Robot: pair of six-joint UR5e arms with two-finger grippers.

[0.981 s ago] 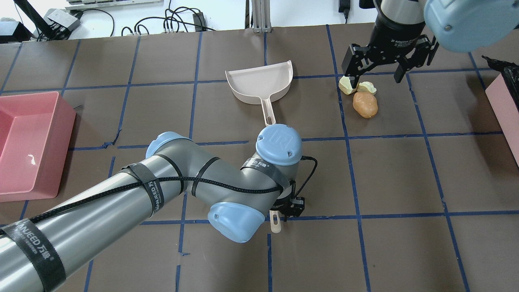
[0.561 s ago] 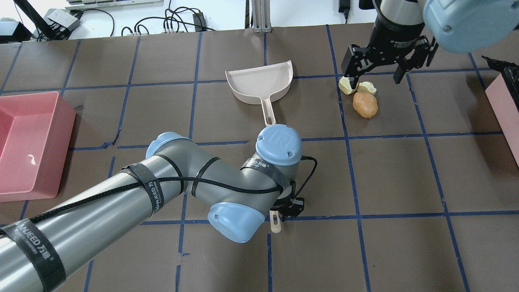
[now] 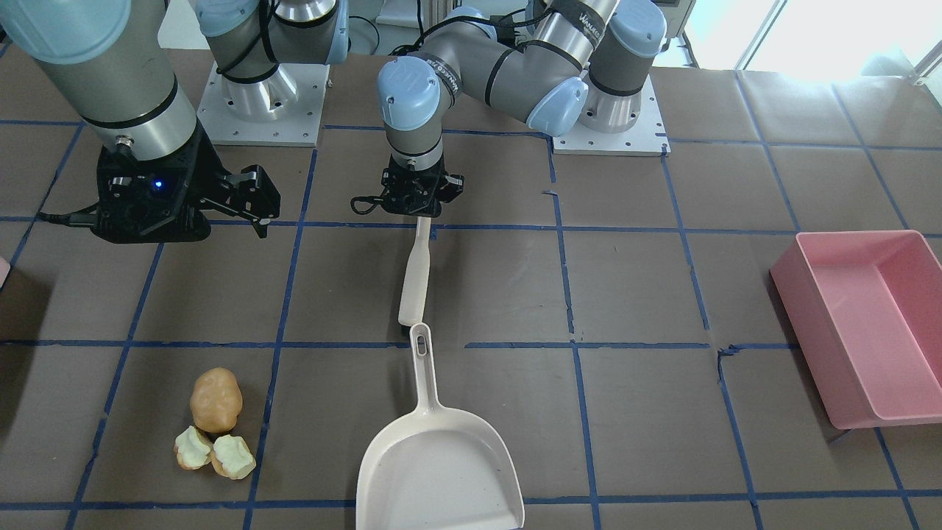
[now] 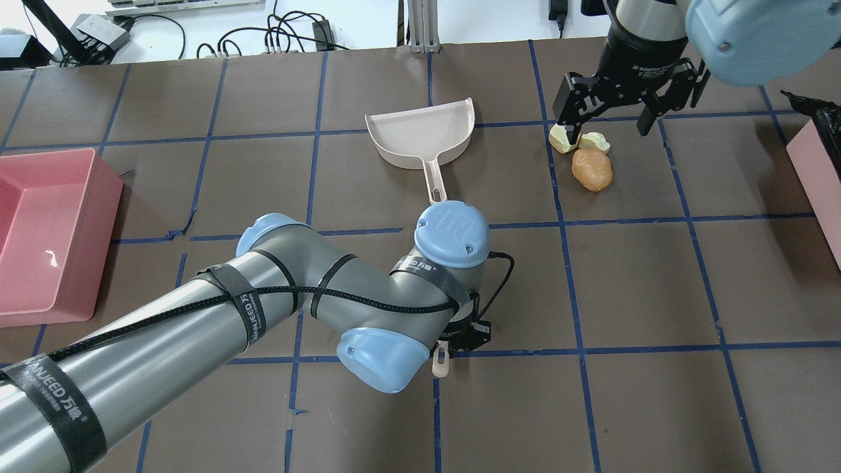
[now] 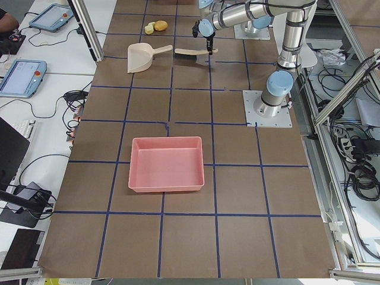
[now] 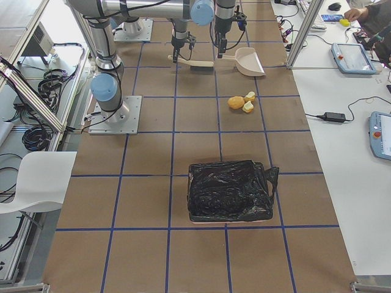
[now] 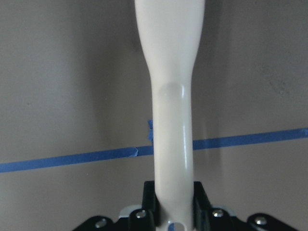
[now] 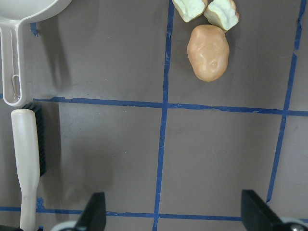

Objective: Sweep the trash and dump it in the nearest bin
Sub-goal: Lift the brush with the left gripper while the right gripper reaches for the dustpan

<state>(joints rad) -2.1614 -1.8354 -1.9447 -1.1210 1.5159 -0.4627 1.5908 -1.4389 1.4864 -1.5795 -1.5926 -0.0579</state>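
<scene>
Trash, a brown lump (image 4: pixel 592 169) and two apple cores (image 4: pixel 595 140) huddled together, lies on the worktop (image 4: pixel 657 276) between the dustpan (image 4: pixel 420 135) and the pink bin (image 4: pixel 818 174). Right fingers (image 4: pixel 566 108) hang spread wide near it. Left fingers (image 7: pixel 150 201) pinch the brush handle (image 7: pixel 172 120).

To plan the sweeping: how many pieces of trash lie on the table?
3. The brown lump, one pale core piece and a second core piece lie clustered together, apart from the dustpan. None seems hidden.

Brown taped table (image 3: pixel 647 294) carries dustpan (image 3: pixel 441 464), trash (image 3: pixel 215 401), pink tub (image 3: pixel 876 331)
</scene>
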